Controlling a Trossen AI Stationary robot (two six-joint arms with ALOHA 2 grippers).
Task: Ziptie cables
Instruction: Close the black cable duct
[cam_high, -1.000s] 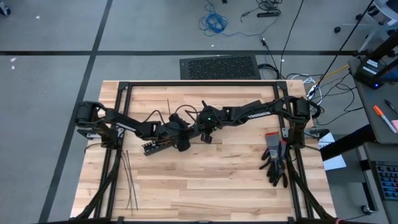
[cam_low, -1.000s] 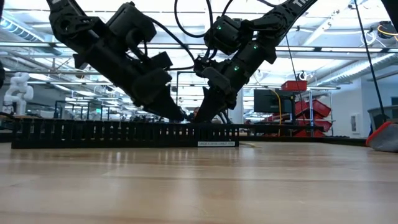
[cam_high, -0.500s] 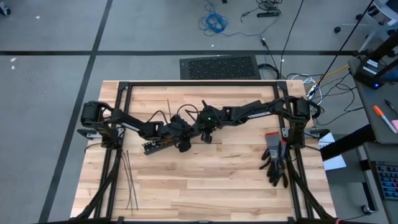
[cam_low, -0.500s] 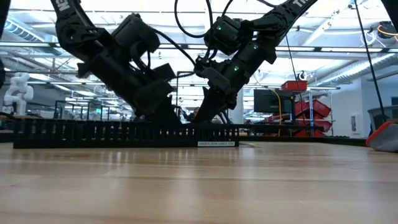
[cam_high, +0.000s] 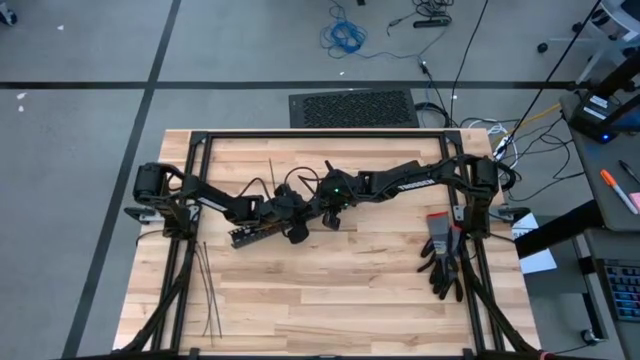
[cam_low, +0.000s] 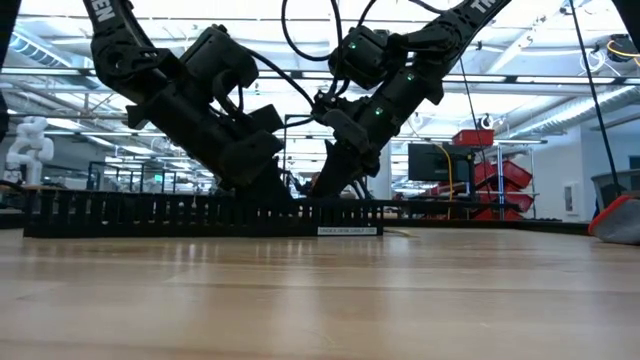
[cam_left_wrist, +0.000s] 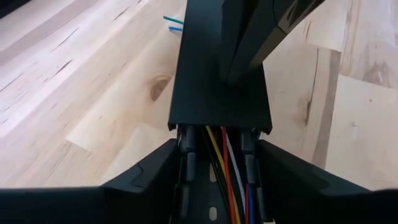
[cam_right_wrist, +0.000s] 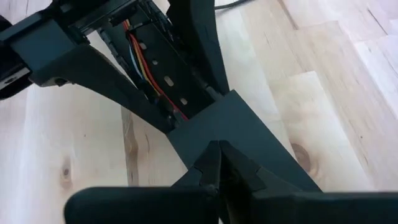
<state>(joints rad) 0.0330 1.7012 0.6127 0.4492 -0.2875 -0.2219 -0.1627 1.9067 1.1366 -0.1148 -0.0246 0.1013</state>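
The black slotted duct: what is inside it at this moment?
Coloured cables (red, yellow, white, blue) run along the open channel of the duct. A flat black cover hides the rest of the channel, so how far they continue inside cannot be seen.

From above, both arms crowd over the black duct (cam_high: 262, 233), hiding most of it. In the left wrist view the cables (cam_left_wrist: 229, 163) run under the duct's solid cover and vanish; only two coloured ends peek past it. The left claw (cam_left_wrist: 214, 177) is cut off at the frame's edge. The zipties (cam_high: 207, 290) are hair-thin, too fine to count.
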